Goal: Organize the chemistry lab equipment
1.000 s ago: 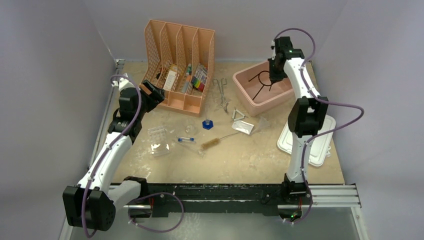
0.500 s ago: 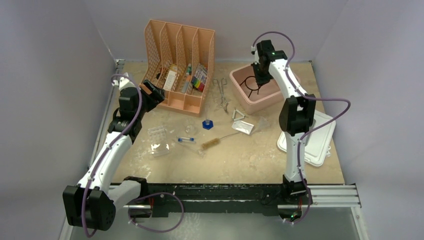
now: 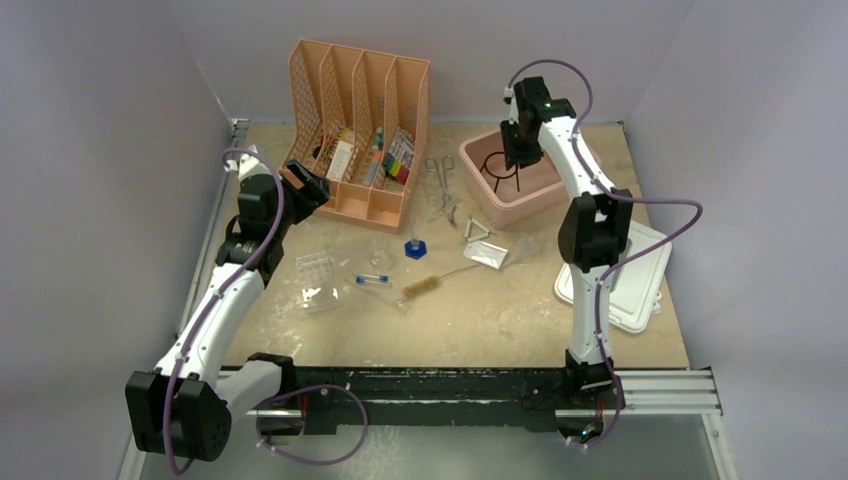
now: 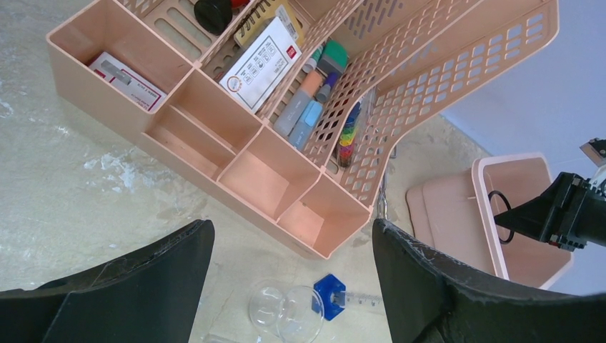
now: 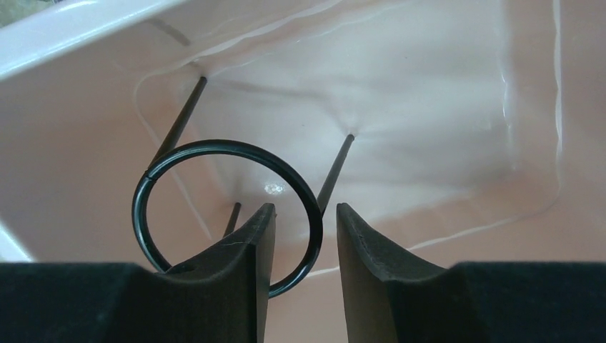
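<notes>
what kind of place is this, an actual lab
Probably a robot test cell staged as a chemistry bench: plain walls box in one table, two arms are bolted at its edge, and a bristle brush and blue-capped tube lie loose.

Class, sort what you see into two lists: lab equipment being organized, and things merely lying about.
Job: black wire ring, metal tongs, bristle brush, blue-capped tubes, white tube rack, clear funnel, wire triangle, pink tub.
Lying about: peach file organizer, white lid.
</notes>
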You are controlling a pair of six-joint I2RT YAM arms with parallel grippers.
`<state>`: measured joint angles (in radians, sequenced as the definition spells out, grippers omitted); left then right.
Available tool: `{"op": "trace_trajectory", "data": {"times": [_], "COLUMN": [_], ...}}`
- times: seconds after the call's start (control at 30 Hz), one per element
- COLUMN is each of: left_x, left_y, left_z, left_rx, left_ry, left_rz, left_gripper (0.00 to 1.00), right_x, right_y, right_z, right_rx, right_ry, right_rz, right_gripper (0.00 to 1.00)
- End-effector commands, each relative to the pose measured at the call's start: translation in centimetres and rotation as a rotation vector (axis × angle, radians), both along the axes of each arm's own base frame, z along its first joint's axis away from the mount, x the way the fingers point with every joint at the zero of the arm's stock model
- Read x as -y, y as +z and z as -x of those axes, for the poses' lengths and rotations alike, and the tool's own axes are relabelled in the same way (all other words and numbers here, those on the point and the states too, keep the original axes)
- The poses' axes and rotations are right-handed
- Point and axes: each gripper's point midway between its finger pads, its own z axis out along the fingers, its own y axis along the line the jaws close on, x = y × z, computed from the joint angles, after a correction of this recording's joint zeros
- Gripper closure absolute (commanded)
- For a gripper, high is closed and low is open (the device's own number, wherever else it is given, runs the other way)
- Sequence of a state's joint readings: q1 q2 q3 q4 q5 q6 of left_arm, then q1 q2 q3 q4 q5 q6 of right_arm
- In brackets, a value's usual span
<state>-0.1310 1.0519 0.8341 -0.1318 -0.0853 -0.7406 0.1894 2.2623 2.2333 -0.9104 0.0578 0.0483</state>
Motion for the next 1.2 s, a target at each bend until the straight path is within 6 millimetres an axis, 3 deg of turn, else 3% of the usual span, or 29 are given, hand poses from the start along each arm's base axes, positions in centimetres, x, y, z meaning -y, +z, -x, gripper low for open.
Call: {"op": "trace_trajectory", "data": {"times": [0.0,0.17,0.3,0.43,0.6,0.77,0.83,1.07,1.17], "left_x": [0.0,0.0,0.2,0.2,0.3,0.9,1.2,1.6,1.5], "left_y": [3.7,4.1,4.1,4.4,6.1,6.5,6.5,6.1,5.7], "left_z": [-0.5,-0.3,0.0,0.2,0.2,-0.3,-0.5,-0.6,-0.5], "left_rx": [0.101,0.105,0.103,0.112,0.166,0.206,0.205,0.193,0.176], "left_ry": [-0.006,-0.004,-0.017,-0.025,-0.035,-0.066,-0.082,-0.103,-0.092], "left_rz": [0.011,0.01,0.011,0.007,-0.006,0.001,0.013,0.016,0.014], "left_gripper": [0.2,0.2,0.2,0.18,0.14,0.14,0.14,0.15,0.15], "right_x": [-0.3,0.1,0.2,-1.7,-5.6,-10.1,-11.8,-17.1,-19.5], "right_y": [7.3,12.2,15.3,17.2,20.3,20.3,19.3,11.6,8.7], "right_z": [-0.4,0.0,0.6,2.7,6.3,9.7,11.0,14.0,15.0], "right_rx": [0.168,0.302,0.384,0.434,0.556,0.661,0.653,0.468,0.452], "right_ry": [-0.043,-0.061,-0.065,0.001,0.147,0.269,0.286,0.299,0.343], "right_rz": [-0.064,-0.084,-0.094,-0.179,-0.304,-0.397,-0.439,-0.578,-0.561], "right_gripper": [0.57,0.45,0.41,0.41,0.42,0.39,0.39,0.39,0.39]}}
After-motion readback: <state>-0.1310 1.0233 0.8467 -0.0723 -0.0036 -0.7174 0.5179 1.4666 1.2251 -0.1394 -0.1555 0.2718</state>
